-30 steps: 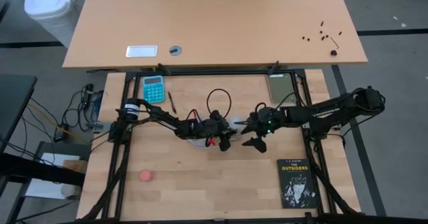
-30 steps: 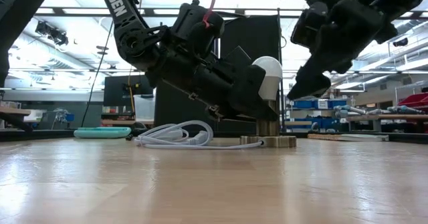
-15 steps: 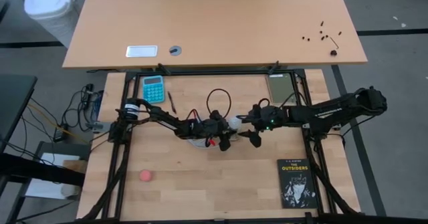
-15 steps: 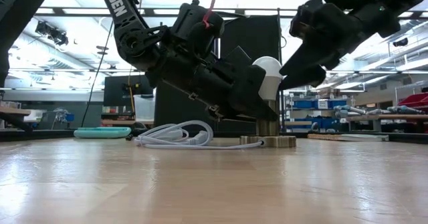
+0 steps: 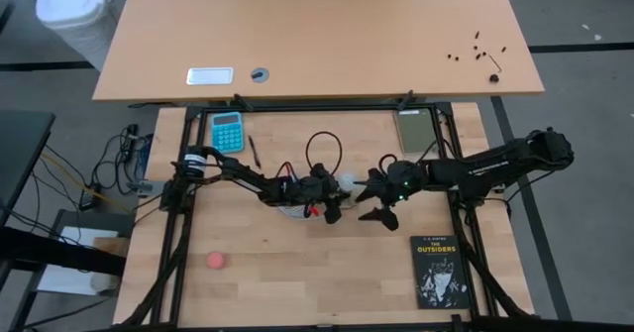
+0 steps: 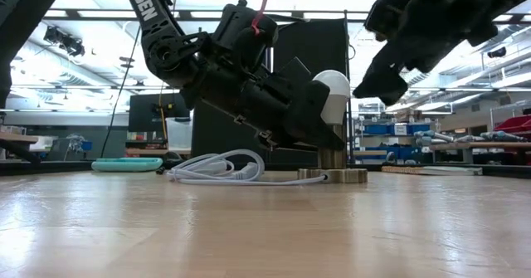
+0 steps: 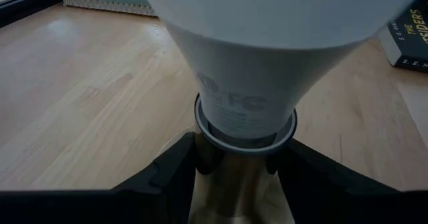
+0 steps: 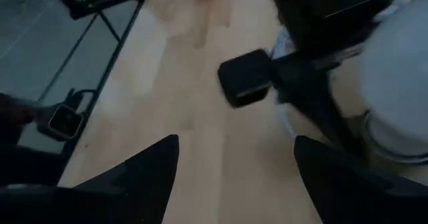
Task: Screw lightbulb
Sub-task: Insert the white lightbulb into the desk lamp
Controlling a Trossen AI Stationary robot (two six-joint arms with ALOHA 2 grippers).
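While the lightbulb (image 6: 334,94) stands upright in its socket (image 6: 333,172) near the middle of the counter (image 5: 297,273), the socket's metal neck just under the bulb is clamped by the left gripper (image 5: 335,195), whose dark fingers (image 7: 175,165) are seen pressed against both sides of it in the left wrist view. The white dome of the bulb is left exposed above the gripper. The right gripper (image 5: 374,195) is held just to the right of the bulb, raised above the counter, with its jaws parted and nothing between them; in the low view it is seen up and to the right of the dome, apart from it. A white cord (image 6: 217,167) is coiled on the counter to the left of the socket base. A teal calculator (image 5: 228,131) is placed at the far left of the counter, with a pen (image 5: 254,151) just beside it. A black book (image 5: 439,271) is laid at the near right, a red ball (image 5: 216,261) at the near left, and a greenish pad (image 5: 416,129) at the far right.
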